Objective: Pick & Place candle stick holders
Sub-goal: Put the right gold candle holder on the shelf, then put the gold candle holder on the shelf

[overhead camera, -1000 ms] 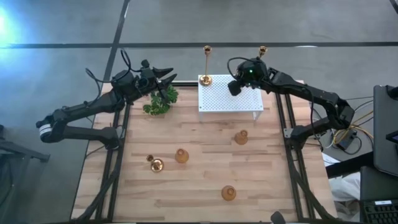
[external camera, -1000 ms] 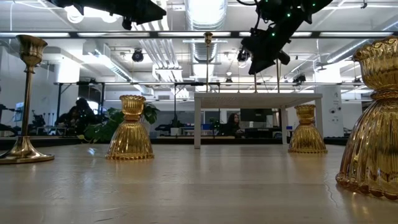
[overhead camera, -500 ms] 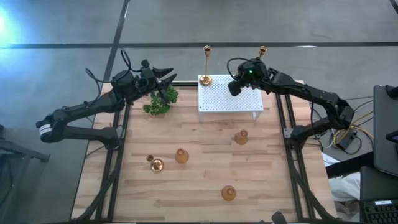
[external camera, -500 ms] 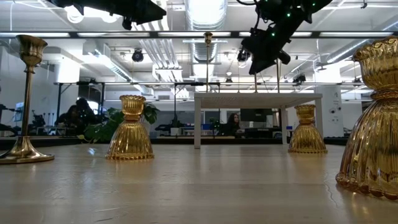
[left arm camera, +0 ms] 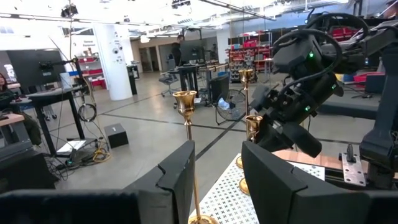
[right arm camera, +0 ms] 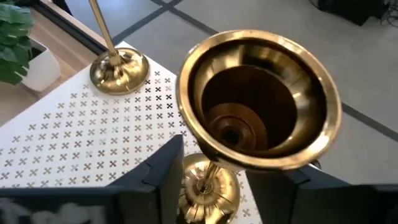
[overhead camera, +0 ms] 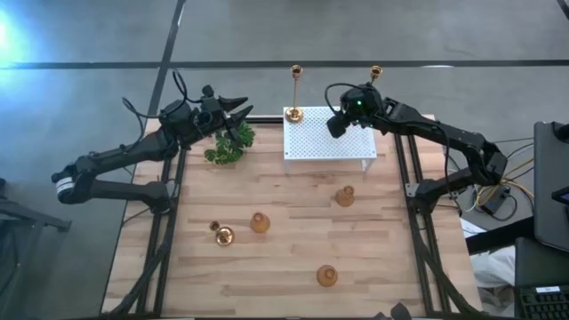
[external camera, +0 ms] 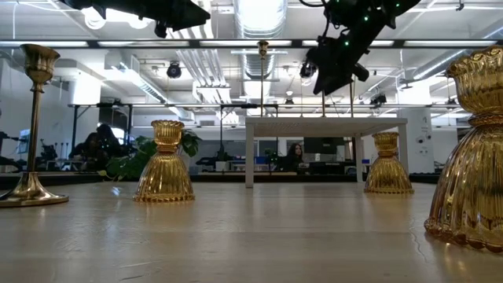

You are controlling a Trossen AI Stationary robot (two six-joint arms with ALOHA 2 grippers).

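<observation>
Three thin-stemmed gold candle stick holders stand by their round bases on the white perforated box (overhead camera: pixel 327 140) at the table's far edge. One (overhead camera: pixel 294 92) is at the box's far left corner. Another is at the far right, and the third has its stem (right arm camera: pixel 210 173) between the fingers of my open right gripper (right arm camera: pixel 214 158); I see a gap on both sides of the stem. My left gripper (overhead camera: pixel 242 108) hovers open above the green plant (overhead camera: pixel 229 142), with nothing between its fingers. Three squat holders (overhead camera: pixel 345 196) (overhead camera: pixel 260 222) (overhead camera: pixel 327 276) and a short stemmed one (overhead camera: pixel 222 236) stand on the table.
The wooden table top (overhead camera: pixel 293 258) lies bare between the scattered holders. The plant sits at the far left, just left of the box. In the low view the box (external camera: pixel 326 126) stands on legs, and there is a person in the room behind it.
</observation>
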